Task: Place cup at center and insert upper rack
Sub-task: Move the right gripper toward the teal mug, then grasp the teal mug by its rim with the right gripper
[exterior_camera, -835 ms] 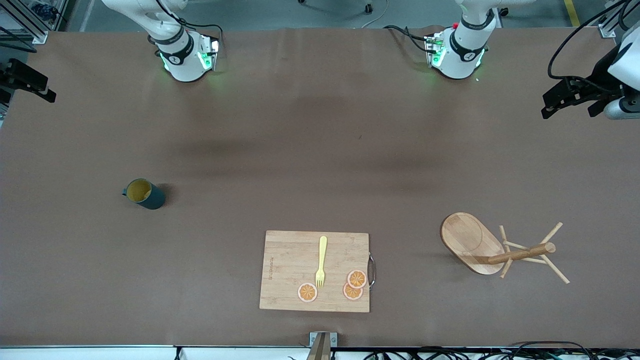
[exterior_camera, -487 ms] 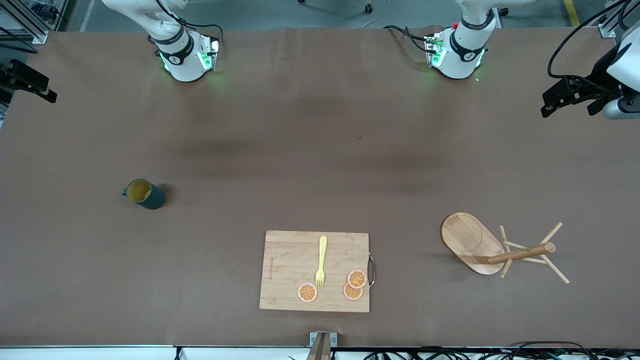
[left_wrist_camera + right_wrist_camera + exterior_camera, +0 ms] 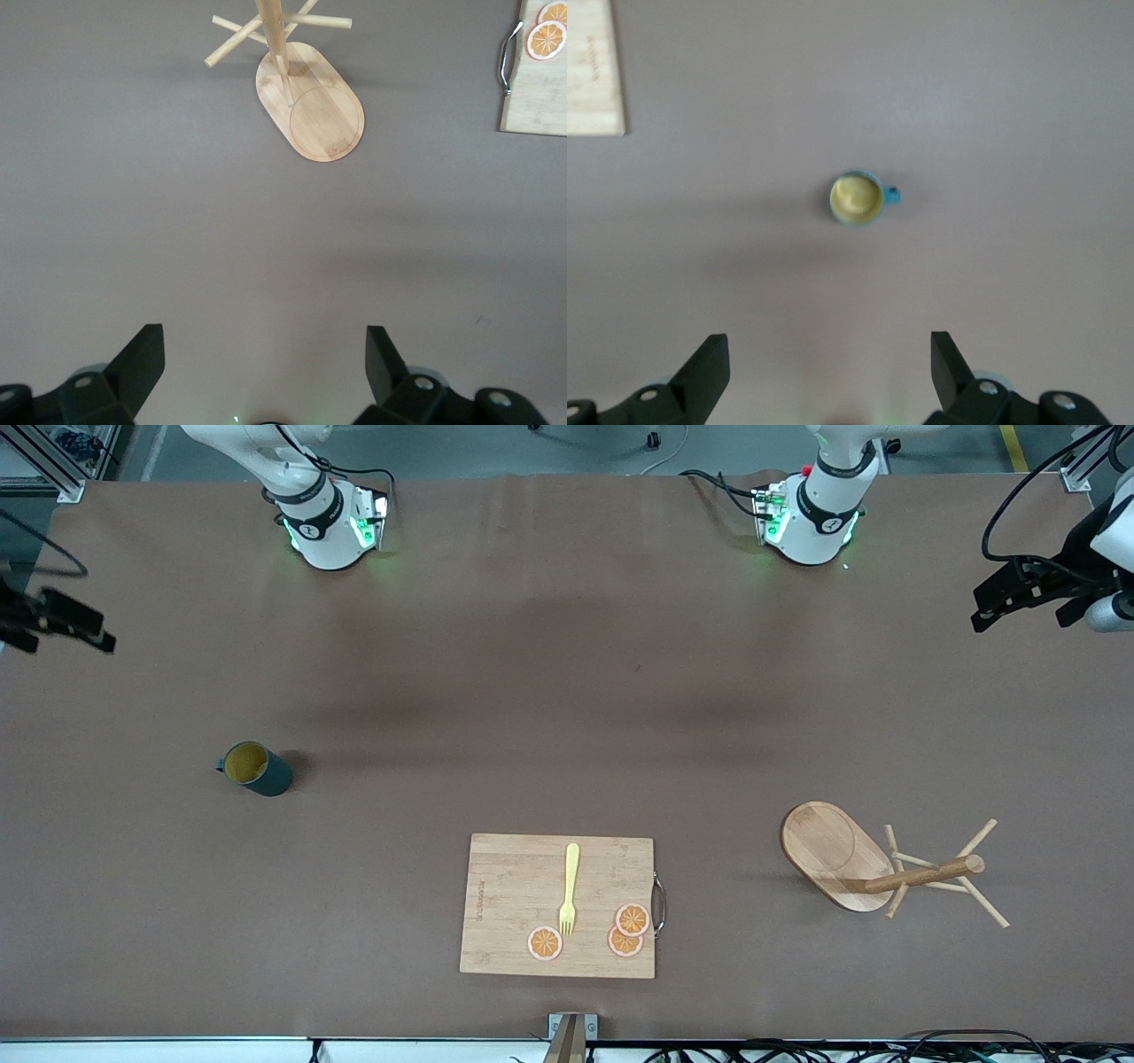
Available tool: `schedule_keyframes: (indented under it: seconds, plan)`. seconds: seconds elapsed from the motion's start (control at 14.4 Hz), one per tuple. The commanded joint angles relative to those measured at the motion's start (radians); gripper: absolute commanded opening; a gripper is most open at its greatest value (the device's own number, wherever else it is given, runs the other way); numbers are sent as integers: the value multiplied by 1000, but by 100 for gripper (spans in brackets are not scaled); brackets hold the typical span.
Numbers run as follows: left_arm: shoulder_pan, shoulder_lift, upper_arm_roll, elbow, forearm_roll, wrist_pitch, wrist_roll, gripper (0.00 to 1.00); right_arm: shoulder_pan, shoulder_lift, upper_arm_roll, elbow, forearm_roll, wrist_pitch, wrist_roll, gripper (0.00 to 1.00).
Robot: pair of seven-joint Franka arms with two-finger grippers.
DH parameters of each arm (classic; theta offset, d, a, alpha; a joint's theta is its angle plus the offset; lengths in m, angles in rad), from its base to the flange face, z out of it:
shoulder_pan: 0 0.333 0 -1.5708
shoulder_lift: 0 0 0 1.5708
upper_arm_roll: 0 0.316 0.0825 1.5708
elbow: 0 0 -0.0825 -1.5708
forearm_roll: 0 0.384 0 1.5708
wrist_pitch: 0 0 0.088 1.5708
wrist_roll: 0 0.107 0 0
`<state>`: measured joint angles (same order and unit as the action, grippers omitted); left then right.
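Observation:
The dark teal cup (image 3: pixel 255 768) with a yellow inside stands upright toward the right arm's end of the table; it also shows in the right wrist view (image 3: pixel 857 197). The light wooden upper rack (image 3: pixel 837 855) stands on its oval base toward the left arm's end, with its post and pegs above; it also shows in the left wrist view (image 3: pixel 310 111). My right gripper (image 3: pixel 75 620) is open and empty, high over the table's edge, well apart from the cup; it shows in its own wrist view (image 3: pixel 830 367). My left gripper (image 3: pixel 1019 602) is open and empty over the other edge, away from the rack, and shows in its wrist view (image 3: pixel 266 363).
A rectangular wooden cutting board (image 3: pixel 514 886) lies near the front camera's edge, midway between the ends. On it lie a yellow fork (image 3: pixel 569 890) and three orange slices (image 3: pixel 625 930). Its metal handle (image 3: pixel 657 903) faces the rack.
My right gripper has shifted along the table's edge toward the cup's level. My left gripper has drifted slightly outward. The cup, rack and board have not moved.

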<state>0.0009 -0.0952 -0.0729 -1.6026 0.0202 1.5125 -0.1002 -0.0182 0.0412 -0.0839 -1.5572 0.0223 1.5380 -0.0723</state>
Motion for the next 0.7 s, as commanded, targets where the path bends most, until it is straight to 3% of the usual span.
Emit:
schedule_keyframes:
  seconds: [0.0, 0.21, 0.35, 0.63]
  plan:
    - [-2, 12, 1, 23, 18, -32, 2, 100, -32, 94, 9, 22, 10, 88, -84, 100]
    - [19, 6, 1, 26, 18, -60, -1, 100, -51, 213, 9, -4, 11, 172, -473, 100]
    - [40, 5, 2, 26, 21, -61, 2, 100, -69, 259, 9, -78, 13, 270, -553, 100]
    - [91, 3, 1, 43, 27, -74, 7, 100, -72, 261, 12, -340, 16, 548, -627, 100]
